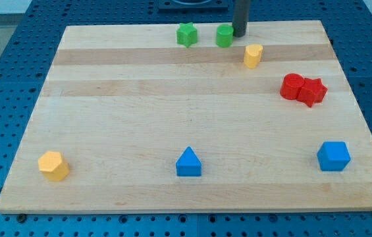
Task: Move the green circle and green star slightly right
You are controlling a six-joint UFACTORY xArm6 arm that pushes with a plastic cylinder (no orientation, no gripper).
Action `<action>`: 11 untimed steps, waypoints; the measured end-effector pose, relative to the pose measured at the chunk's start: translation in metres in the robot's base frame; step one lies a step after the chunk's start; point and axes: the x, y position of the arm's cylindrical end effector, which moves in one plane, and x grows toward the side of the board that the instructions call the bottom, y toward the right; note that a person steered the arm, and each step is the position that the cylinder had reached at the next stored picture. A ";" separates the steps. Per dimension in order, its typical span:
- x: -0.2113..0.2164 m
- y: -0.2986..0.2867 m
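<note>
**Tip at the board's top edge, just right of the green pair**

From my station I see my tip [239, 35] near the view's top, touching or all but touching the right side of the green circle [224, 35]. The rod is bare, with nothing to clench or let go; it only presses sideways against blocks.

The next closest neighbour is a yellow block [253, 56], a short rounded piece, standing just below and to the right of the tip. Further down the view's right side, a red circle [292, 86] and a red star [313, 91] sit touching each other. At the view's bottom lie a yellow hexagon [54, 165] on the left, a blue triangle [188, 162] in the middle and a blue block [334, 156], roughly square, on the right, all well apart from the tip.

The wooden board [139, 105] is pale, made of long planks with visible grain, and rests on a blue perforated table [1, 79]. The blocks look smooth and matte.

The green star [186, 34] stands to the left of the green circle with a small gap between them, both near the board's top edge. The circle is a low cylinder; the star has blunt points. Both are bright green.
</note>
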 end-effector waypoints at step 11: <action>0.060 -0.279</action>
